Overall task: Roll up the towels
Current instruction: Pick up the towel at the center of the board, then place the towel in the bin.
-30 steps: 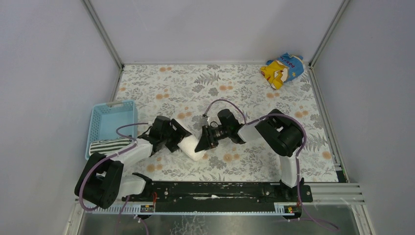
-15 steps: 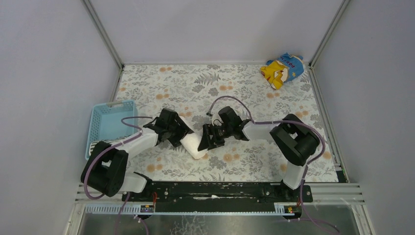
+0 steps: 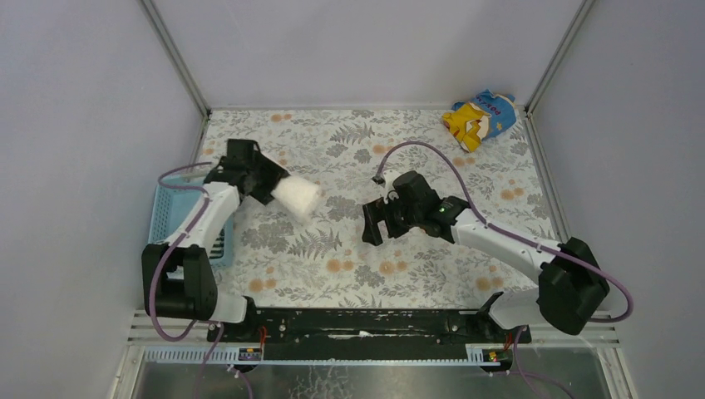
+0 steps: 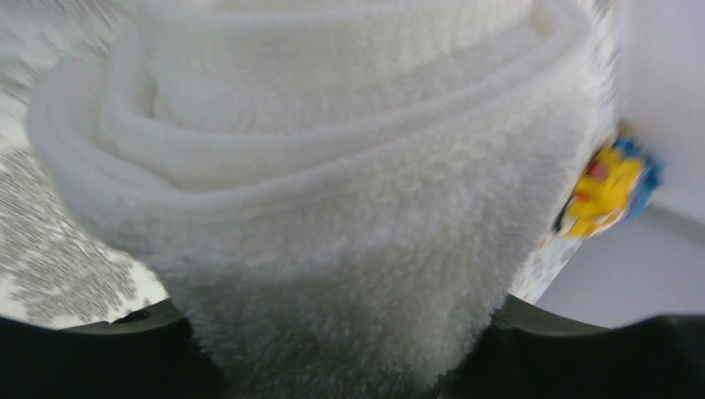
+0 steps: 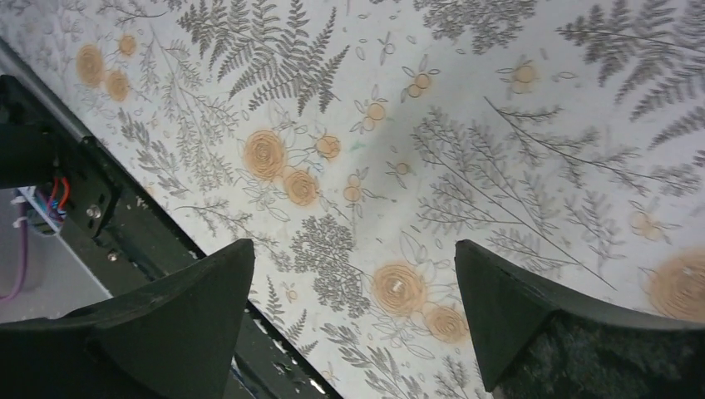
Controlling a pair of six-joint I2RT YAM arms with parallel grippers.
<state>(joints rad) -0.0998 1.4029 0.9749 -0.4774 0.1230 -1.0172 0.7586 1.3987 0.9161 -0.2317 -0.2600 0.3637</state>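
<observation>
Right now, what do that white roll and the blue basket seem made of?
White roll: soft terry cloth, likely cotton; a fuzzy pile shows up close. Blue basket: probably matte moulded plastic, judging by its rigid gridded walls.

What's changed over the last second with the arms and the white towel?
The left gripper, holding the rolled white towel, swung it left and away toward the blue basket. The right gripper let go, opened its fingers and drew back right. The yellow-and-blue cloth and basket stayed put.
</observation>
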